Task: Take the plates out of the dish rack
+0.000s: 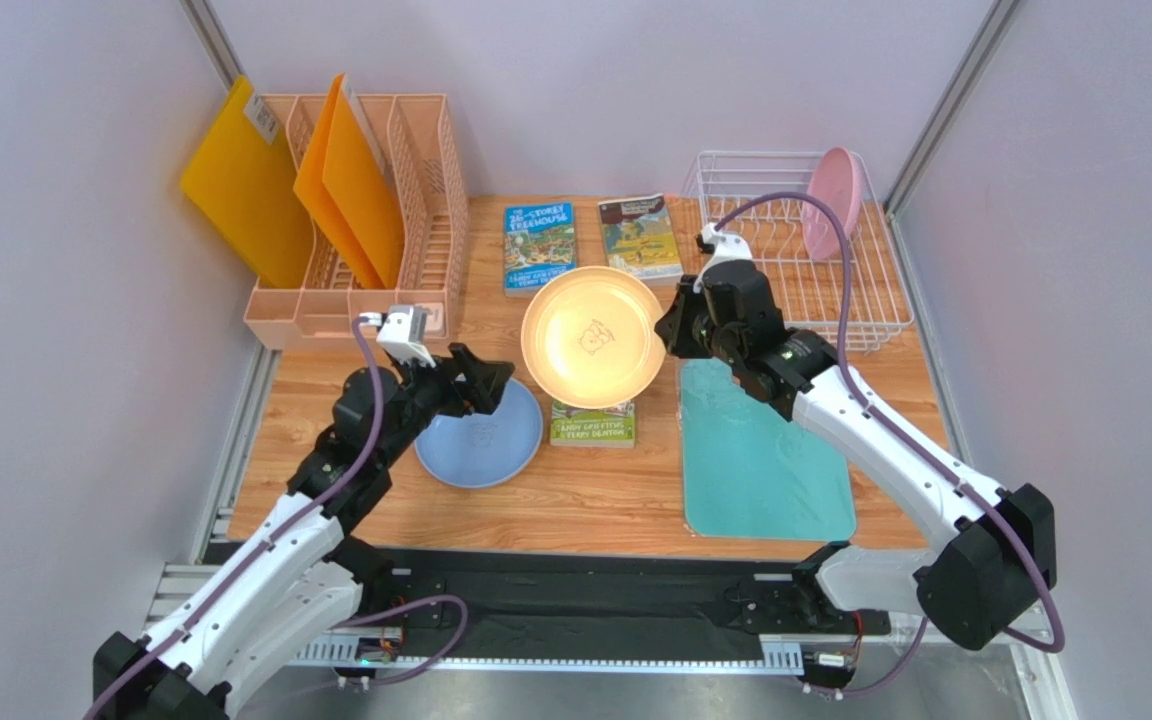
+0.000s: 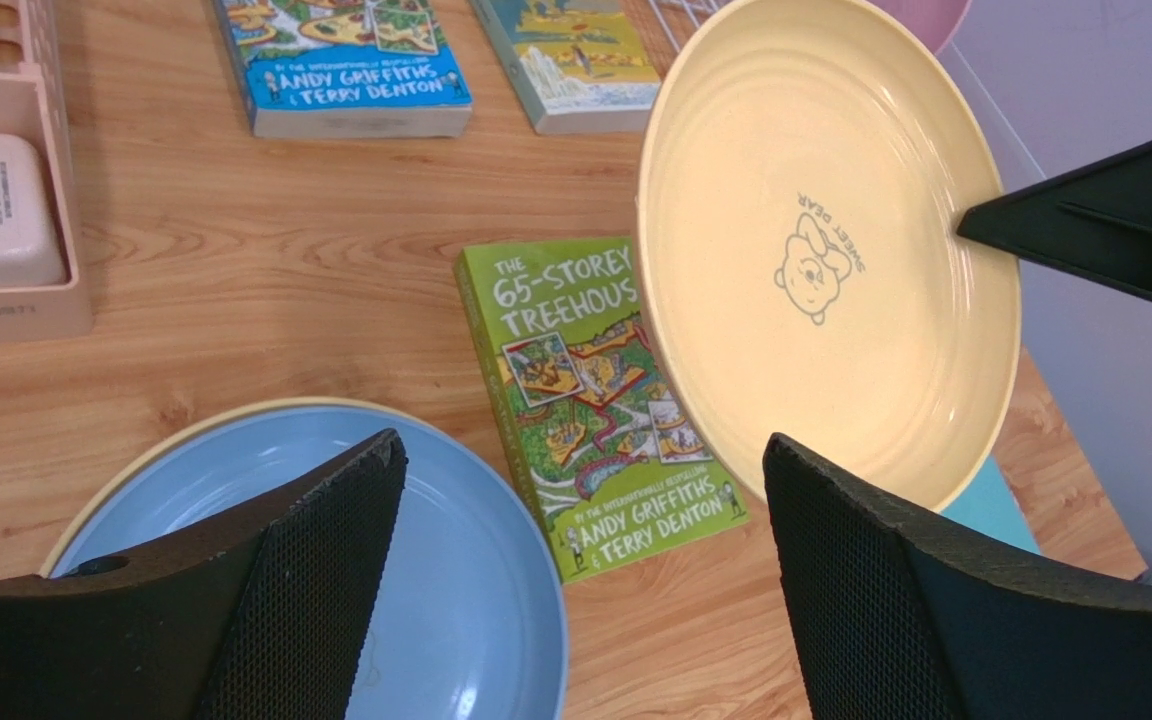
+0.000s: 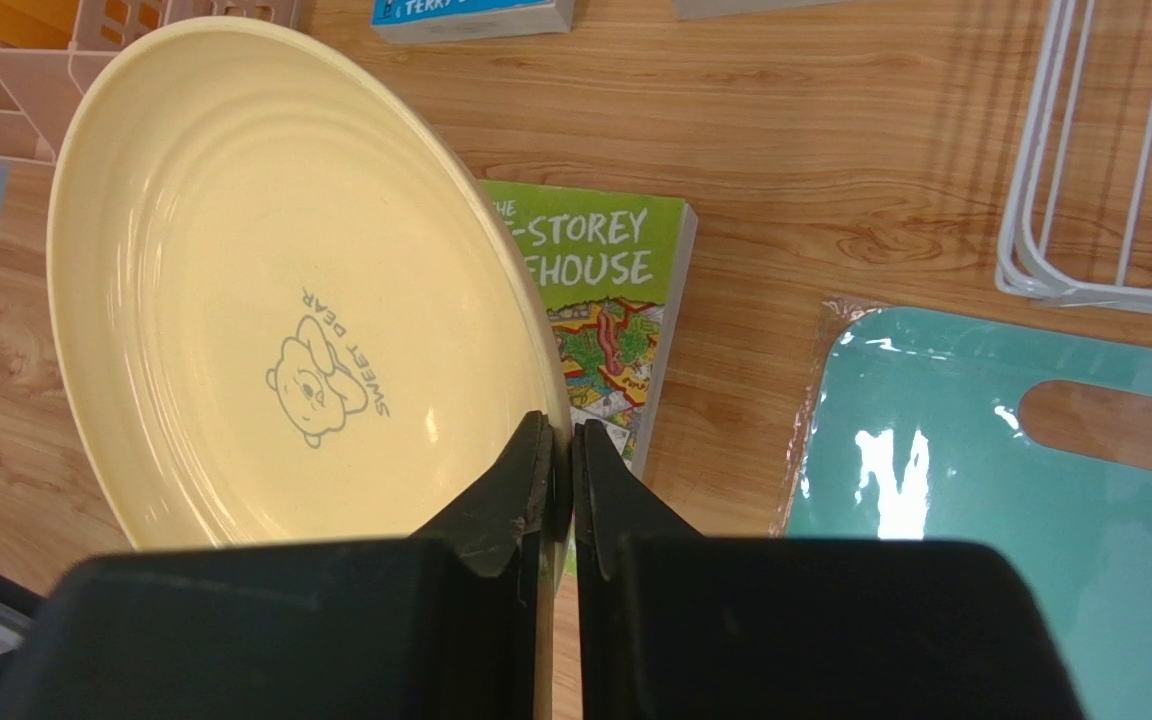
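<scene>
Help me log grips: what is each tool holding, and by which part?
The right tool pinches the pale yellow plate by its rim, shut on it. The left tool stands open, holding nothing.

yellow plate hangs right over the green book, blue plate just left; open tabletop nearer the arms

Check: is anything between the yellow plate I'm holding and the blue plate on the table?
Yes. The open left end effector hangs over the blue plate's far edge, toward the yellow plate. The green book lies flat beside it.
</scene>
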`<state>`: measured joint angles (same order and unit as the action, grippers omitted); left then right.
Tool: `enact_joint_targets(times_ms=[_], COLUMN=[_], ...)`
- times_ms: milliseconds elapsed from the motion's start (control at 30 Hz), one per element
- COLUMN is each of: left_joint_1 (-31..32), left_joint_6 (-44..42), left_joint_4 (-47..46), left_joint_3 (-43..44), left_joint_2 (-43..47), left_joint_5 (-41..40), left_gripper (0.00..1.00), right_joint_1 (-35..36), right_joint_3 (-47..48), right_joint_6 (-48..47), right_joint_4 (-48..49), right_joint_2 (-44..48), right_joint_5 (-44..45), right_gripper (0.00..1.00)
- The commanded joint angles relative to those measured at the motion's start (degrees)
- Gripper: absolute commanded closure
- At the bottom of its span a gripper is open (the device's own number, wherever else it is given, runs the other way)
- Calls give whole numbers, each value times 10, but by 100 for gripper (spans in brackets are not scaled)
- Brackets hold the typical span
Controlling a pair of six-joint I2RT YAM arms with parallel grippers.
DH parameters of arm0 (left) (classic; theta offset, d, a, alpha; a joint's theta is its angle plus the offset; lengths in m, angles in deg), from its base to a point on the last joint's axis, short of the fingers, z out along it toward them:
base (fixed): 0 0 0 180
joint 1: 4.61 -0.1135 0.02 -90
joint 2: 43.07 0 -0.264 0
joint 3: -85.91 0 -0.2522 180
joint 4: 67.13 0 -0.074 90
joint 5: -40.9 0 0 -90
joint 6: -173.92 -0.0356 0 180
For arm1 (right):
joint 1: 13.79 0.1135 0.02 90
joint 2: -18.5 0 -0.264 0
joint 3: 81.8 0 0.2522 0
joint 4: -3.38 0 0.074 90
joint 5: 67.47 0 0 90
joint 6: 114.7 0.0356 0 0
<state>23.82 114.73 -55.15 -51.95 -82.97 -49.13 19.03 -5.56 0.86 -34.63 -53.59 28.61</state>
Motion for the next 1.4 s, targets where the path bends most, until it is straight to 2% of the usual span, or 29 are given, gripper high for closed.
enact_joint_targets(times_ms=[0, 333, 467, 533, 567, 600, 667, 800, 833, 900, 967, 1033, 1233, 1367], left_joint_1=[2, 4, 8, 9, 10, 11, 13, 22, 26, 29, 29, 29, 29, 29], left_joint_6=[14, 29, 29, 28, 28, 28, 26, 14, 7, -2, -7, -7, 15, 40], left_joint_4=[-36, -80, -86, -86, -85, -84, -73, -48, -37, 3, 37, 55, 110, 202], left_joint_3=[-3, 7, 12, 16, 18, 19, 26, 33, 37, 42, 44, 40, 21, 33], left_joint_2=[-32, -102, -118, -128, -130, -134, -145, -148, -146, -137, -128, -111, -68, -54], left_joint_5=[23, 44, 43, 40, 39, 36, 35, 2, 3, -48, -80, -97, -141, -209], left_gripper=[7, 14, 26, 42, 56, 79, 100, 100, 100, 100, 100, 100, 100, 100], right_joint_1=[1, 16, 21, 23, 23, 24, 24, 24, 25, 25, 24, 24, 22, 15], right_joint_3=[-17, -31, -31, -31, -32, -31, -29, -28, -28, -26, -22, -19, -10, -7], right_joint_6=[32, 52, 56, 57, 58, 57, 56, 53, 52, 44, 38, 25, 10, 5], right_joint_4=[55, 72, 76, 77, 77, 78, 76, 74, 72, 67, 59, 50, 37, 33], right_joint_2=[-8, -10, -11, -10, -9, -9, -9, -11, -10, -9, -8, -6, -11, -16], right_joint_5=[-35, -80, -85, -89, -89, -90, -91, -91, -86, -77, -62, -30, -7, -7], right_gripper=[100, 100, 100, 100, 100, 100, 100, 99, 92, 81, 73, 57, 53, 48])
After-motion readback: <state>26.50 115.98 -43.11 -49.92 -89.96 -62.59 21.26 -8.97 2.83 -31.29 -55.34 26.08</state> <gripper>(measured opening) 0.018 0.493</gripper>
